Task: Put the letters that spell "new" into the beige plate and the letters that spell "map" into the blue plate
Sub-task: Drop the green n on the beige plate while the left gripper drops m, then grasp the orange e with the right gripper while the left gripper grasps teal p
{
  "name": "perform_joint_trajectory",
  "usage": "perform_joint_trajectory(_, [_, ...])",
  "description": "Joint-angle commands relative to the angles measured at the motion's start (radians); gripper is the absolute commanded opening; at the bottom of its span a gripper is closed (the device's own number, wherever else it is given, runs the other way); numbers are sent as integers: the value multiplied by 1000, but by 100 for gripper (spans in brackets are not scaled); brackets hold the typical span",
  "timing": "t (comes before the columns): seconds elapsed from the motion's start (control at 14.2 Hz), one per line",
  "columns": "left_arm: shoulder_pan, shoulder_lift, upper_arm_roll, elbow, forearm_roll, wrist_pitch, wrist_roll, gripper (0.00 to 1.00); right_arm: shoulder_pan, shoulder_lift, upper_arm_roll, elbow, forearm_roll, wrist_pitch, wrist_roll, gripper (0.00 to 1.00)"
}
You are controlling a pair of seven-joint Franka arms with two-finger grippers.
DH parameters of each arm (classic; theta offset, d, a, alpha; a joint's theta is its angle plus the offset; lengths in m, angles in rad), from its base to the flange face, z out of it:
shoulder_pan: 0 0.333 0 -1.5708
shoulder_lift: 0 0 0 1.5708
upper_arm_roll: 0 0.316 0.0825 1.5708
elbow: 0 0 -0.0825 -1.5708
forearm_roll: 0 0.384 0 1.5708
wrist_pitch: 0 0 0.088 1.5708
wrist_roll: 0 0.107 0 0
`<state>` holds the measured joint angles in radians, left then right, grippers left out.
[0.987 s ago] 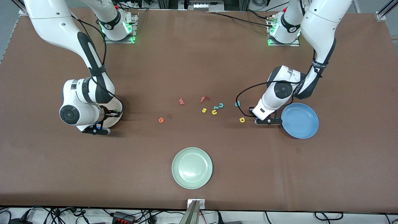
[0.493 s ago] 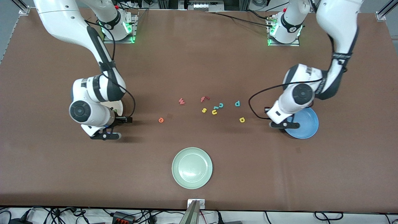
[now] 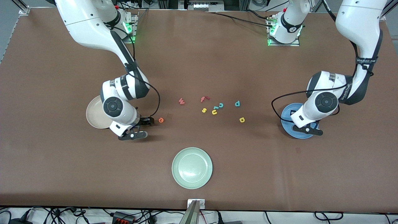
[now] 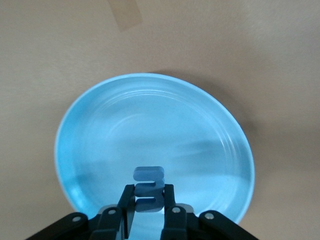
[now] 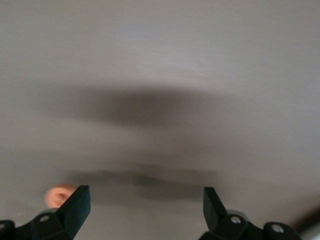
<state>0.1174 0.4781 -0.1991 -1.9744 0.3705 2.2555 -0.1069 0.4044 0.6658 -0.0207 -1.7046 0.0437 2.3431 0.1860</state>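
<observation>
From the front, the left gripper (image 3: 301, 123) hung over the blue plate (image 3: 287, 112), ready to drop its letter. The right gripper (image 3: 146, 122) approached the orange e (image 3: 161, 120), beside the beige plate (image 3: 94, 116); w (image 3: 181, 101), p (image 3: 237, 103) and a (image 3: 242, 119) lay mid-tabletop among f (image 3: 203, 99), s (image 3: 204, 110), u (image 3: 214, 112).

The left wrist view showed jaws pinching the blue m (image 4: 148, 189).

The right wrist view, blurred, showed wide jaws, probably nearing the e.

blue plate (image 3: 287, 112): partly hidden from you under the left wrist
beige plate (image 3: 93, 115): part covered by the right arm
e (image 5: 59, 195): blurred — you see only an orange smudge
</observation>
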Motion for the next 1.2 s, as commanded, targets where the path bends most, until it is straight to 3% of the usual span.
perform_joint_trajectory(0.0, [15, -12, -42, -6, 24, 1, -32, 100, 54, 24, 19, 49, 46, 45, 53, 96])
perform_joint_trajectory(0.14, [19, -35, -100, 0, 21, -34, -52, 100, 74, 61, 19, 80, 71, 47, 111, 90])
perform_joint_trajectory(0.28, [19, -53, -173, 6, -75, -53, -129, 100, 94, 83, 19, 80, 68, 48, 148, 83])
perform_joint_trajectory(0.56, [-2, -29, -354, 3, -113, -44, -412, 100, 102, 84, 19, 79, 70, 41, 243, 73])
perform_joint_trajectory(0.92, [-105, 54, -367, -29, -99, 74, -640, 98, 91, 81, 12, 74, 67, 19, 250, 73])
perform_joint_trajectory(1.13, [-110, 92, -361, -41, -22, 111, -652, 77, 90, 81, 11, 68, 67, 9, 251, 73])
